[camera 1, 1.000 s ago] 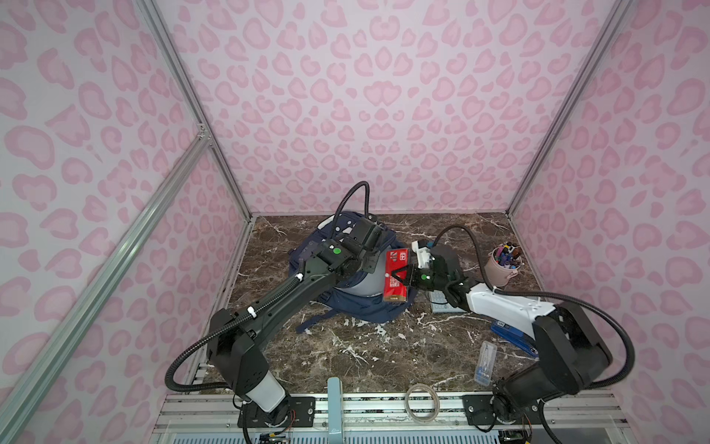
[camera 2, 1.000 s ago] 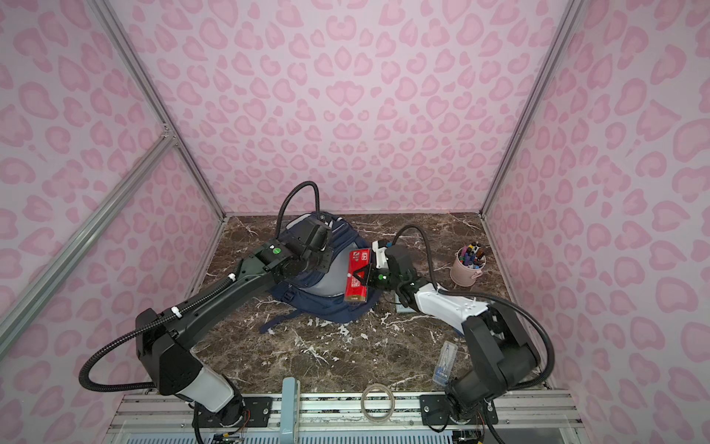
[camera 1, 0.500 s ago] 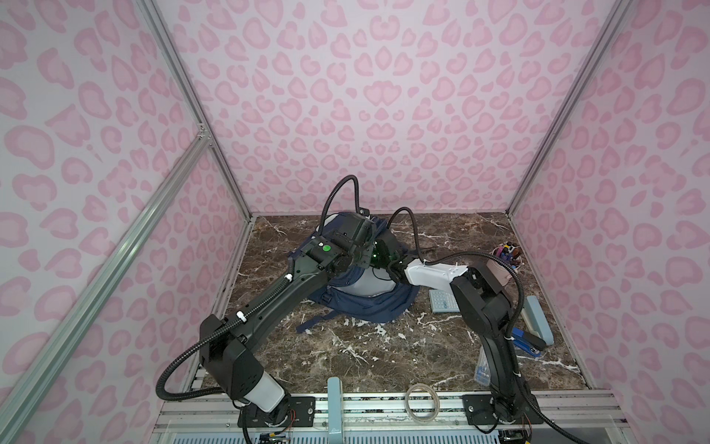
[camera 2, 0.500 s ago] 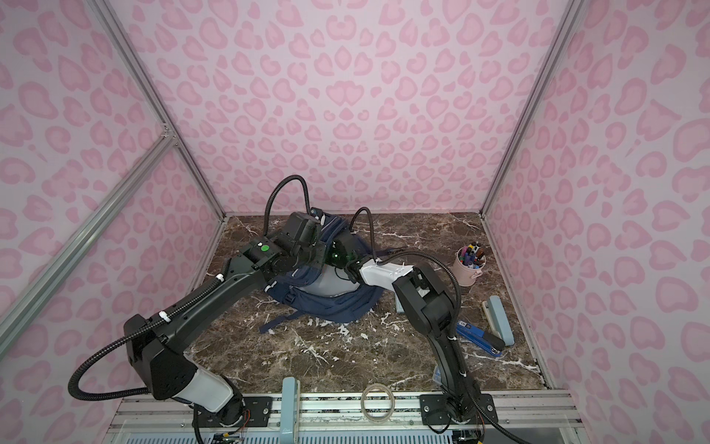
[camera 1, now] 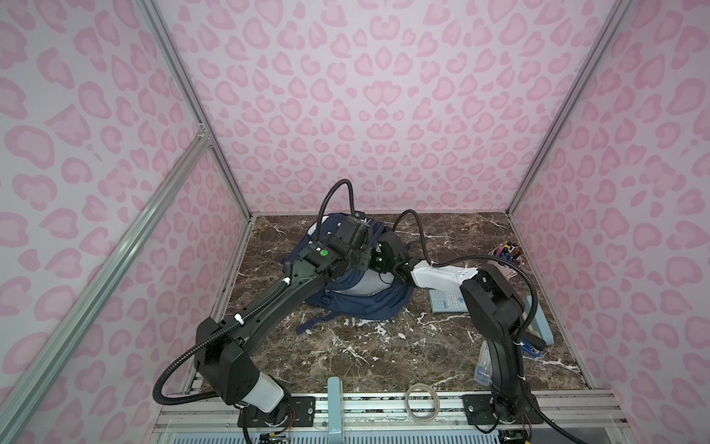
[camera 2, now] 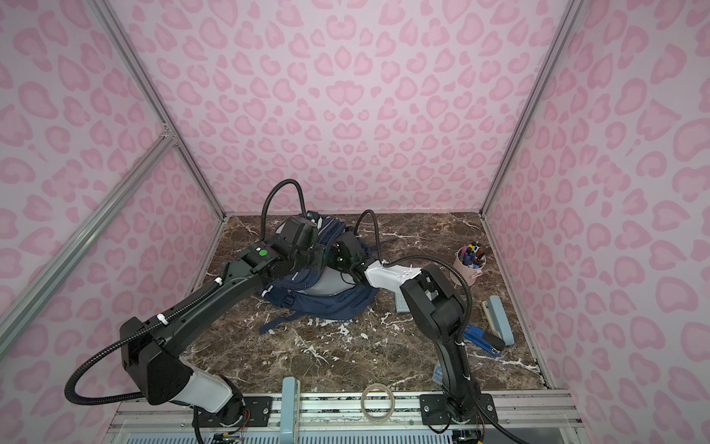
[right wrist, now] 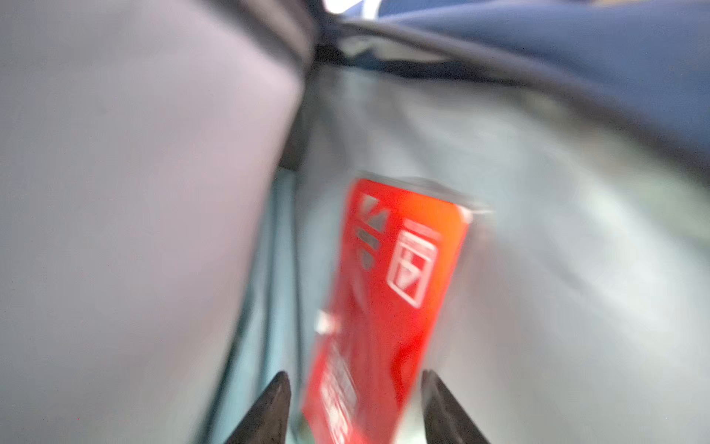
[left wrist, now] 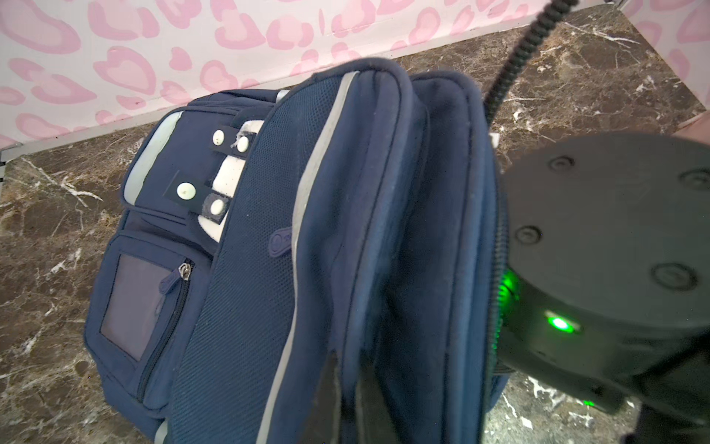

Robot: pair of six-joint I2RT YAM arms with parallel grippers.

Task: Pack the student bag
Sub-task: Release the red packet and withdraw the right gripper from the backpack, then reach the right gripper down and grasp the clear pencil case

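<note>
The student bag (camera 1: 365,303) is a navy backpack lying at the back middle of the marble floor in both top views (camera 2: 330,303). Its front pockets and white stripes fill the left wrist view (left wrist: 269,269). My left gripper (left wrist: 347,361) is shut on a fold of the bag's navy fabric and holds the opening up. My right gripper (right wrist: 354,373) reaches inside the bag's grey lining. It is open, and a red box (right wrist: 392,276) stands between its fingers with a gap on each side. The top views hide the red box and the right fingers inside the bag.
A pink cup of pens (camera 2: 469,261) stands at the back right. A calculator (camera 1: 447,301) lies right of the bag. A light-blue case (camera 2: 499,319) and a blue stapler (camera 2: 482,340) lie near the right wall. A tape ring (camera 2: 378,401) rests on the front rail.
My right gripper carried the red box from beside the bag into its opening and then opened its jaws. My left gripper lifted the bag's fabric and stayed shut.
</note>
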